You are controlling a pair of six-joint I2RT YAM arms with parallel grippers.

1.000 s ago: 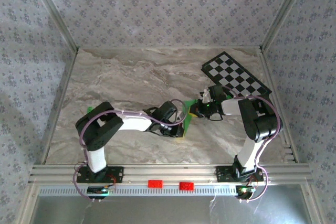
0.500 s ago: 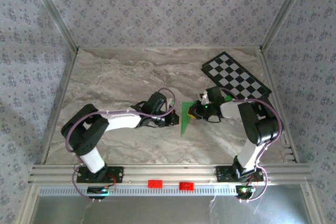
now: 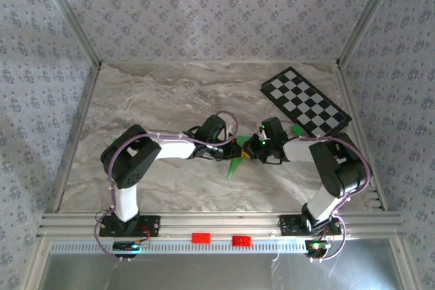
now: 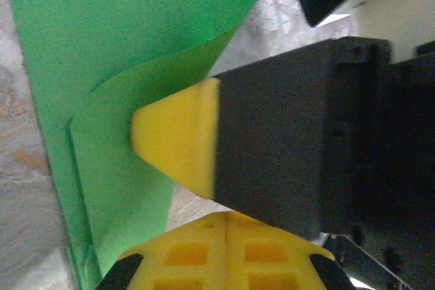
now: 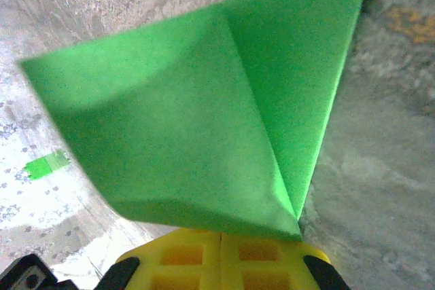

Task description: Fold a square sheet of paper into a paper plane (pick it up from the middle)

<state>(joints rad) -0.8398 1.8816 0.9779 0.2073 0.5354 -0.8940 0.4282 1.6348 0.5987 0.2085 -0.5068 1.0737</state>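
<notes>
Close to the checkered board, the right gripper pinches the folded green paper; the left gripper is clenched beside it.

No writing, label, brand mark or number can be read on anything here.

Mid-surface, toward the near edge: left hand reaches in from the left, right hand from the right, tips near each other. Paper sits between them and runs on toward the near edge. Wrist views: paper lies left of the right hand; paper meets the right hand at its tips. Board lies flat at far right, behind the right hand. Small block lies just beside the board's near edge.
</notes>
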